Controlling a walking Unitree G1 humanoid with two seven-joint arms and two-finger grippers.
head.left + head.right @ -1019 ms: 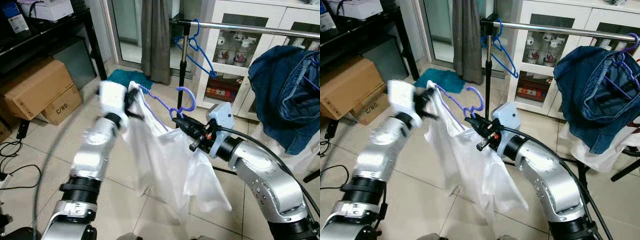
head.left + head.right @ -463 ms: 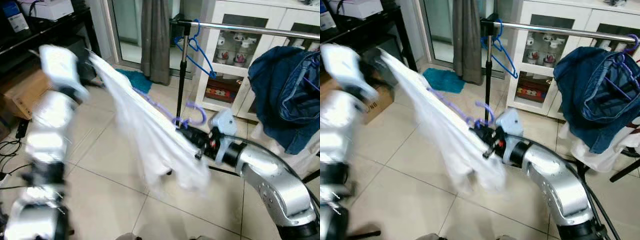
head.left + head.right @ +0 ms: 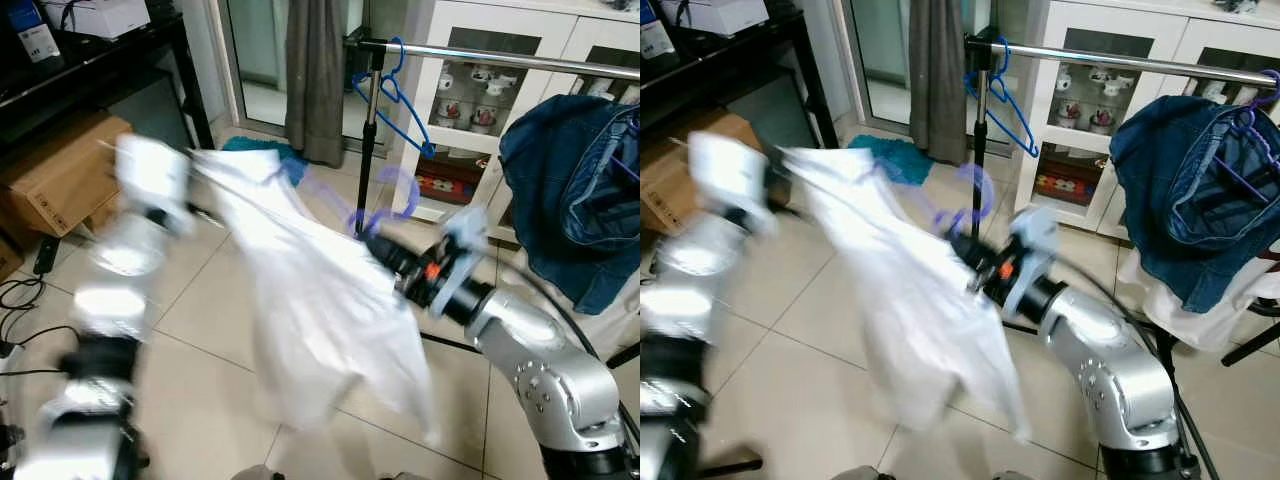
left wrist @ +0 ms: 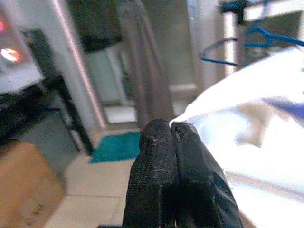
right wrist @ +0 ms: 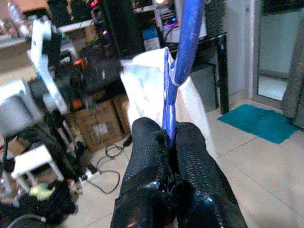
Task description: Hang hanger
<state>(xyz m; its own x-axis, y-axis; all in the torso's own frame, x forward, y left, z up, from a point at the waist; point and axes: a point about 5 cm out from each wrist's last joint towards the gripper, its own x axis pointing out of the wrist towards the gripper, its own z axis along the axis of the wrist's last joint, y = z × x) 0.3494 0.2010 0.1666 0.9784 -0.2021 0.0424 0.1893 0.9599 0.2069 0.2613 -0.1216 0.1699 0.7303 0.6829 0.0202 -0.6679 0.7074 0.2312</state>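
Right wrist view: right gripper (image 5: 170, 137) is clamped on the purple hanger (image 5: 179, 61) at its neck, white garment (image 3: 320, 310) draped on it. Left gripper (image 4: 172, 129) is pinched closed on the garment's far edge, out by the cardboard box (image 3: 65, 170).

Change vs 0.5 s ago: left arm has dropped back in, but the cloth is stretched out between the grippers; hanger hook (image 3: 385, 195) has come up a bit, now near the rack pole (image 3: 367, 130) but well below the rail (image 3: 500, 55). Heavy blur, both arms mid-swing. Not hung yet.

Room: open rail between the blue hanger (image 3: 395, 95) and the denim jacket (image 3: 570, 190). Watch the pole and jacket edge.
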